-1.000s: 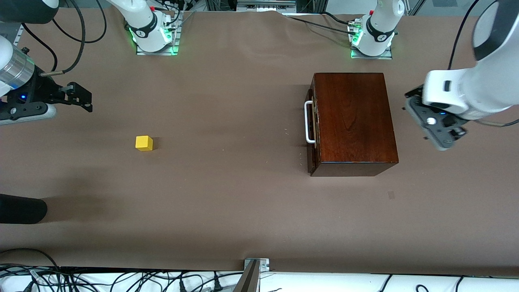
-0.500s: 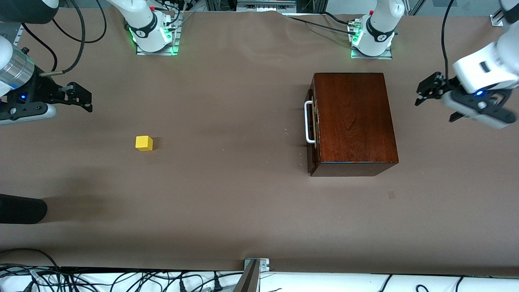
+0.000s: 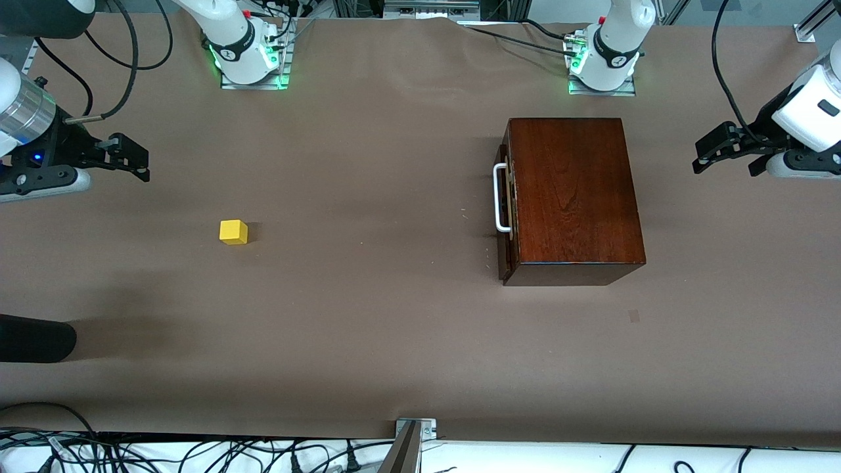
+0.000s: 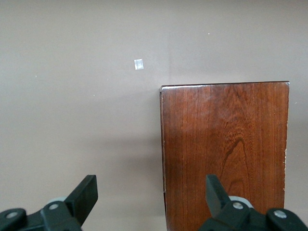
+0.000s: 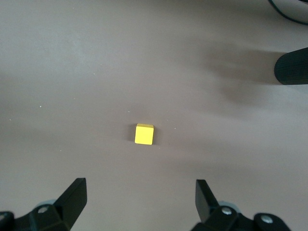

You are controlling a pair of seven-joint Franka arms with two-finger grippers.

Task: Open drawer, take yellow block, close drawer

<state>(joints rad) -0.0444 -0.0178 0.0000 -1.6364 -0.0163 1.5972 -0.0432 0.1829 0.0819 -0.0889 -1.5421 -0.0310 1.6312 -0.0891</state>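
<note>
Drawer (image 3: 506, 197) shut, yellow block (image 3: 233, 232) on table (image 3: 368, 315).

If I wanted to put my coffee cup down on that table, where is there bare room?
The widest bare stretch lies between the yellow block and the wooden box, in front of its drawer. The whole strip of table nearer the front camera is bare too. The table ends are tighter: the open right gripper hangs by the block's end, the open left gripper beside the box.
</note>
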